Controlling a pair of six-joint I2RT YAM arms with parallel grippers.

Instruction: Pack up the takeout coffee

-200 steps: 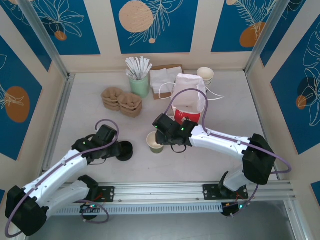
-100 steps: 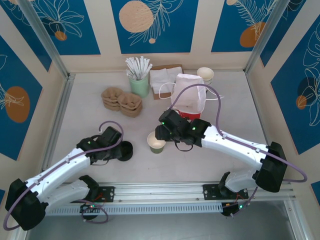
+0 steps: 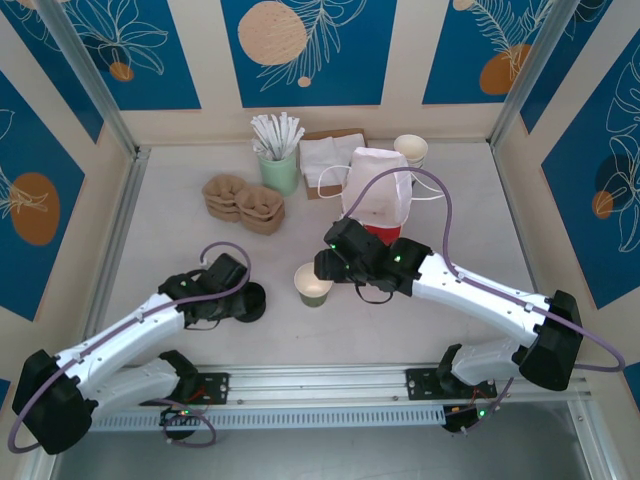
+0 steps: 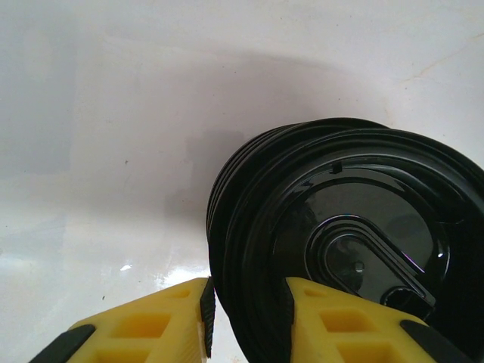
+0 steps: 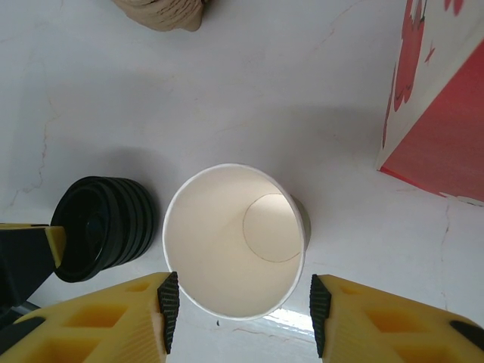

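A robot test booth dressed up as a takeout coffee counter.

Blue-and-cream leaf-print wall panels (image 3: 310, 40) in bare aluminium posts (image 3: 85, 75) box in a white table (image 3: 180, 170). At the back stand a mint-green cup of white stirrers (image 3: 279, 172), brown moulded-pulp cup carriers (image 3: 245, 203), folded white napkins (image 3: 327, 157), stacked white paper cups (image 3: 411, 150) and a red-and-white paper bag (image 3: 378, 200). A slotted aluminium rail (image 3: 330, 380) along the near edge carries the white left arm (image 3: 130, 335) and white right arm (image 3: 480, 295).

Left pincer (image 4: 246, 306) narrow, right pincer (image 5: 242, 302) wide

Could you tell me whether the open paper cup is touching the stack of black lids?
Apart. The top external view shows bare table between the paper cup and the stack of black lids.
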